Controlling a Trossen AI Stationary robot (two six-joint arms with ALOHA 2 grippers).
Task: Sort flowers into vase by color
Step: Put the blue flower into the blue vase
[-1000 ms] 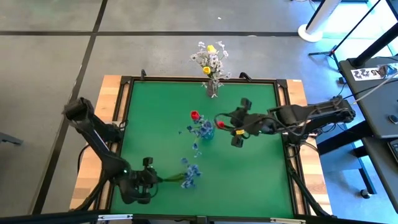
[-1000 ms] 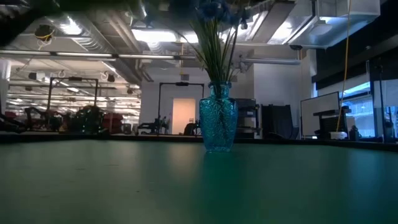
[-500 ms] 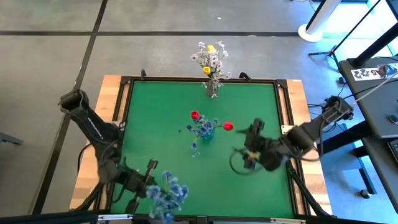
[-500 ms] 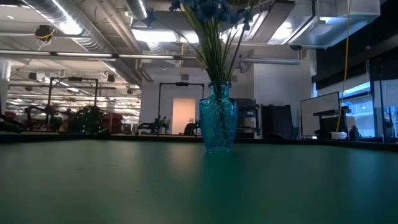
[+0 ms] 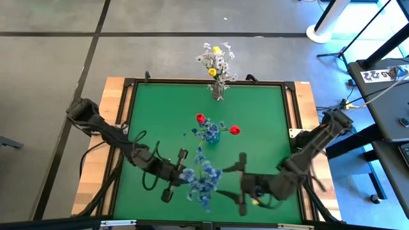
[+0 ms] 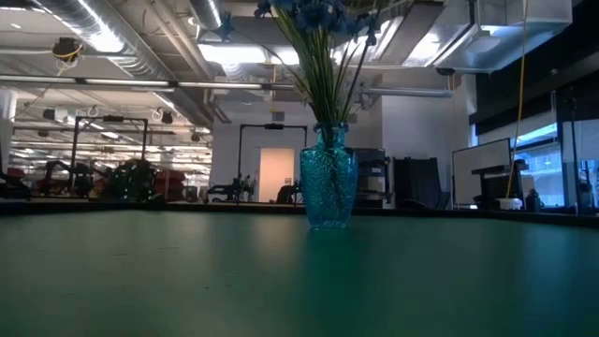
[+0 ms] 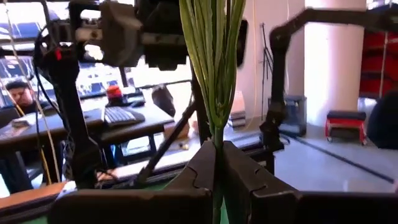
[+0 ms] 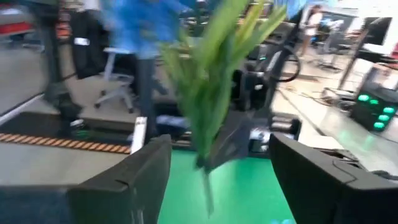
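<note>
Green counter [image 5: 255, 115] carrying two filled vases. Left pincer [image 5: 174, 174] clamping blue spray [image 5: 203, 179] stems at near middle, still needing blue vase [image 5: 212, 136]. Right pincer [image 5: 243, 179] moving toward blue spray, fingers apart, near right.

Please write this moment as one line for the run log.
left gripper: shut on blue flowers | right gripper: open, facing stems | blue vase: mid-table, red and blue flowers

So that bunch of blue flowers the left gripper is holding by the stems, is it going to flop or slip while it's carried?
The blue flowers probably sway rather than droop: their thin green stems rise straight from the left gripper. They look top-heavy, the blooms spreading wide beyond the pinch. Slipping seems unlikely, since the fingers are shut tight on the stems low down.
</note>
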